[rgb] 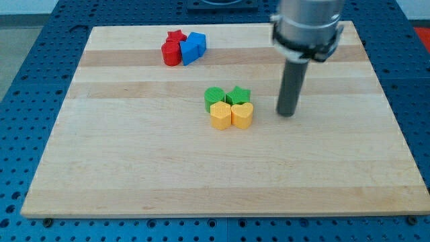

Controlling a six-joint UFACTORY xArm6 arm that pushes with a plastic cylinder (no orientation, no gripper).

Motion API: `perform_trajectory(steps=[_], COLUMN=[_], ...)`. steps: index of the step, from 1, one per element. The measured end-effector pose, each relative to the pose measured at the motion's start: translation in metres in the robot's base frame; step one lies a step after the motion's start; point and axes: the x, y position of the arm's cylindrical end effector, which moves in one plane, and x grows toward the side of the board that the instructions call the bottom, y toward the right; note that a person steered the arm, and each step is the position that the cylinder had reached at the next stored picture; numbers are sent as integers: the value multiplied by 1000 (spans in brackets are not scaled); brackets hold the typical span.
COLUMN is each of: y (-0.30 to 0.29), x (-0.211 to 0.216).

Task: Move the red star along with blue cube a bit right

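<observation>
We judge the task as not yet begun in any visible way: the red star [175, 35] and the blue cube [194, 47] sit together near the top edge of the surface [134, 168], touching each other, with a red cylinder [171, 53] pressed against them on the view's left. Relative to the blue cube, the star lies just up and to the view's left. Our end effector is a plain rod with no jaws, so it cannot open, close or hold anything; my tip [287, 114] rests on bare wood, well apart from the blue cube, down and to the view's right of it, touching no block. Between the cube and the tip stands a separate cluster: a green cylinder [214, 95], a green star [238, 95], a yellow hexagon-like block [220, 115] and a yellow heart [242, 115]. What remains, in our judgement, is the whole push: the tip must reach the view's left side of the red pieces.
</observation>
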Motion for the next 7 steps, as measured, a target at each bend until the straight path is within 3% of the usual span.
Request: perform_trajectory(steps=[1, 2, 5, 6, 7], y=[25, -21, -272, -331, -344], x=[-49, -85, -69, -109, -166])
